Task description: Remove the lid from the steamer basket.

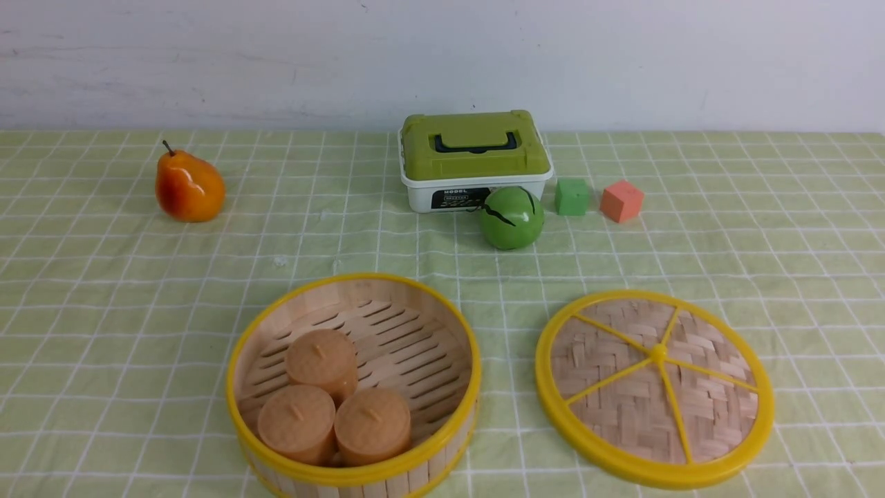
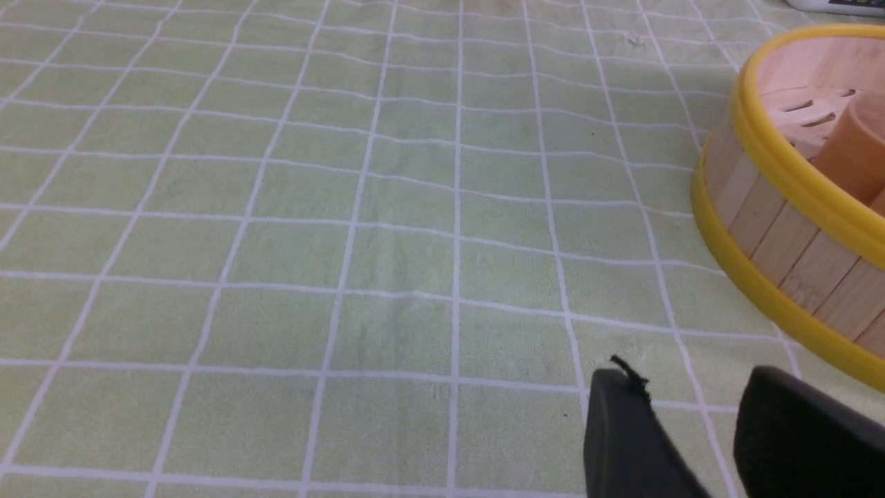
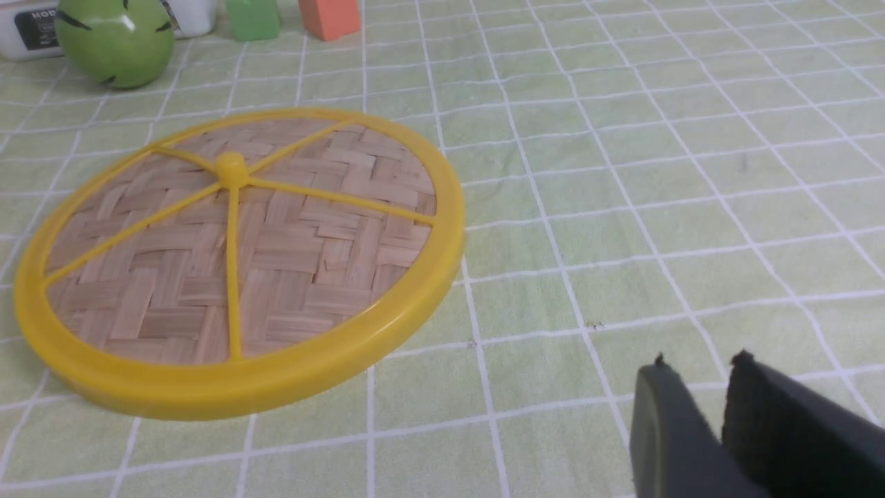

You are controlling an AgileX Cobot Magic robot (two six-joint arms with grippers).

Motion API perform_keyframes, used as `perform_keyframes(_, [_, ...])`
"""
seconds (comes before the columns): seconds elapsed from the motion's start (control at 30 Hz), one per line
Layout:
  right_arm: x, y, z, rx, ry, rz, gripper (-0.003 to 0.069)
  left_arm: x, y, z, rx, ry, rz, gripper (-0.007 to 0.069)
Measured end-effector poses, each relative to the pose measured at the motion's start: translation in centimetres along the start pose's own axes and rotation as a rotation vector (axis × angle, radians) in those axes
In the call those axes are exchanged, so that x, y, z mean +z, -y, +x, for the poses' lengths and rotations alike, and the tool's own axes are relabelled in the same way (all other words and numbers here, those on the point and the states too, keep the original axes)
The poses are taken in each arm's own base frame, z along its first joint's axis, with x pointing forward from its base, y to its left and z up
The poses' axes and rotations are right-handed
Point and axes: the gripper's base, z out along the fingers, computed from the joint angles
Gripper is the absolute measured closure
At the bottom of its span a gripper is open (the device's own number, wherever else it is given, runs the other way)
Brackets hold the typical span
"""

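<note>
Leave the lid (image 1: 608, 387) where it is and keep your hands high.
The lid lies flat on the cloth (image 1: 505, 443), to the right of the steamer basket (image 1: 356, 474) and apart from it. The basket has no top on, and three little buns (image 1: 373, 422) sit inside. So the job looks done to me. Your left gripper (image 2: 674, 373) has its fingers apart with nothing in them. Your right gripper (image 3: 700, 360) has a small gap between its tips, so it is a bit open, and it holds nothing. If you move, go slow and lift up first, so you don't bump the yellow rim or tip the buns. Don't grab the lid again.
</note>
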Motion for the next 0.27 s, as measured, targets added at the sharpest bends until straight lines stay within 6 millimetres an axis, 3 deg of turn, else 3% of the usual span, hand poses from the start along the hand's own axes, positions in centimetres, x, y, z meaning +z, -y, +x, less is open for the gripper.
perform_keyframes(0.27, [0.00, 0.00, 0.00, 0.000, 0.000, 0.000, 0.0538, 0.00, 0.00, 0.00, 0.000, 0.000, 0.000, 0.0386])
